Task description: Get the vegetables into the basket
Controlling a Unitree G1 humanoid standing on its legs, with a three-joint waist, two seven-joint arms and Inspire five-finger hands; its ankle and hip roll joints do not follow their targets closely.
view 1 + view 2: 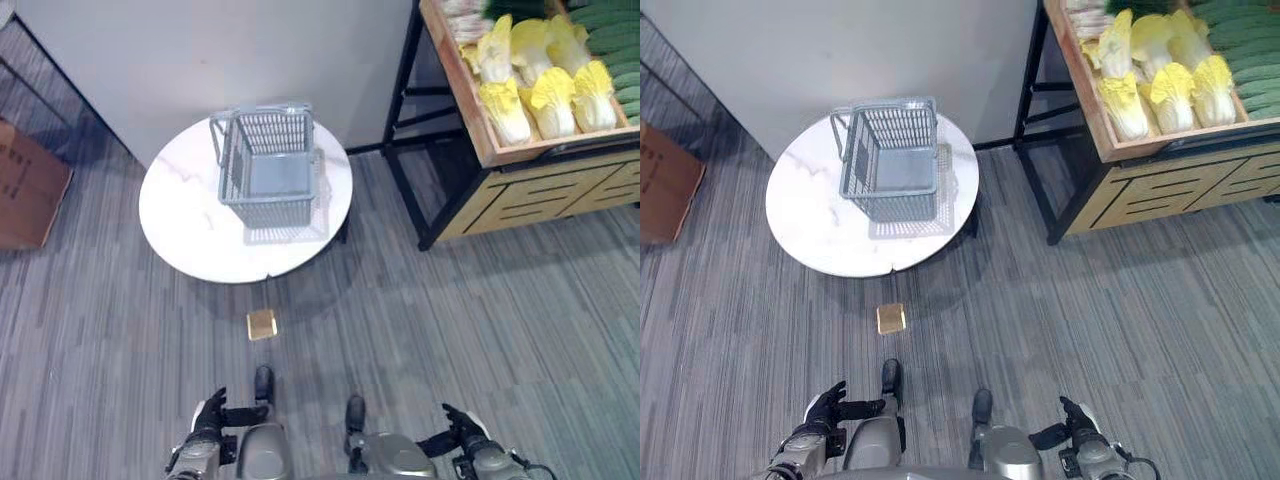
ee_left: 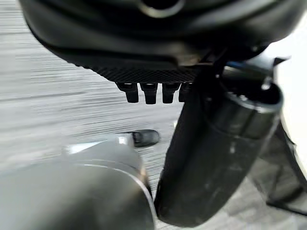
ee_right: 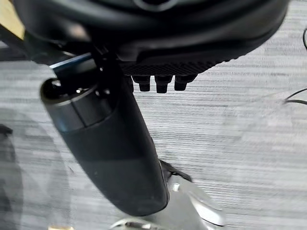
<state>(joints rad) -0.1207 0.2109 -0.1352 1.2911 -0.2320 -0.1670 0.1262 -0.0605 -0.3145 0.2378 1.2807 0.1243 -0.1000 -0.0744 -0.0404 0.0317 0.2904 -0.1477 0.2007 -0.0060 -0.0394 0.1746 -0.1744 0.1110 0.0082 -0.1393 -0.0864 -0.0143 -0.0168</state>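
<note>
Left eye view: cardboard box (image 1: 25, 185) print unreadable; basket (image 1: 270, 170) unlabelled.

Open-topped basket (image 1: 270, 175) beside shelf (image 1: 500, 150)

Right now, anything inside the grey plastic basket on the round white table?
Nothing: the grey plastic basket shows a bare floor, on the round white table. Tabletop beneath it is bare.

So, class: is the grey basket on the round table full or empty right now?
Empty. The basket stands upright on the white table, its bare floor showing through the open top; the cabbages lie on the wooden shelf.
</note>
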